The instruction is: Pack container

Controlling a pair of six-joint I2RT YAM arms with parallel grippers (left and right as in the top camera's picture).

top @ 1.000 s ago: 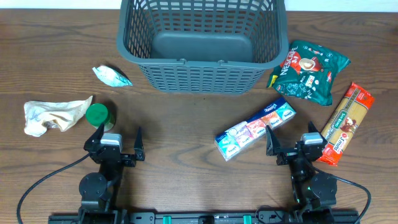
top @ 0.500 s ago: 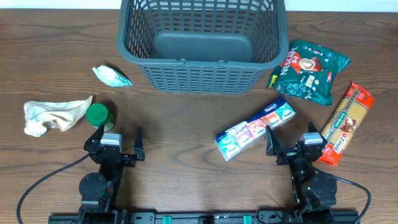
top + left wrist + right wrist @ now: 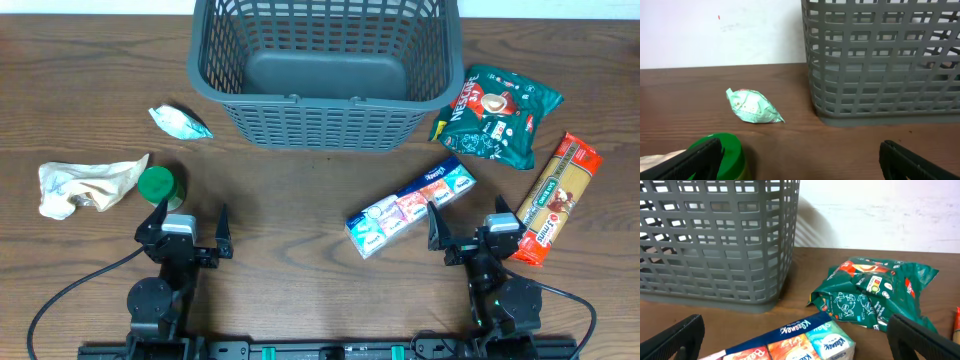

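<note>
The dark grey slotted basket [image 3: 320, 70] stands at the back middle of the table and is empty; it also shows in the left wrist view [image 3: 885, 65] and the right wrist view [image 3: 715, 240]. My left gripper [image 3: 186, 232] is open and empty at the front left, right next to a green-lidded jar [image 3: 156, 186] [image 3: 720, 155]. My right gripper [image 3: 474, 232] is open and empty at the front right, just to the right of a Kleenex tissue multipack [image 3: 410, 205] [image 3: 790, 340].
A pale green packet [image 3: 180, 122] [image 3: 754, 106] lies left of the basket. A crumpled beige bag [image 3: 85, 186] lies at the far left. A green snack bag [image 3: 500, 115] [image 3: 875, 292] and a spaghetti pack [image 3: 555, 198] lie at the right.
</note>
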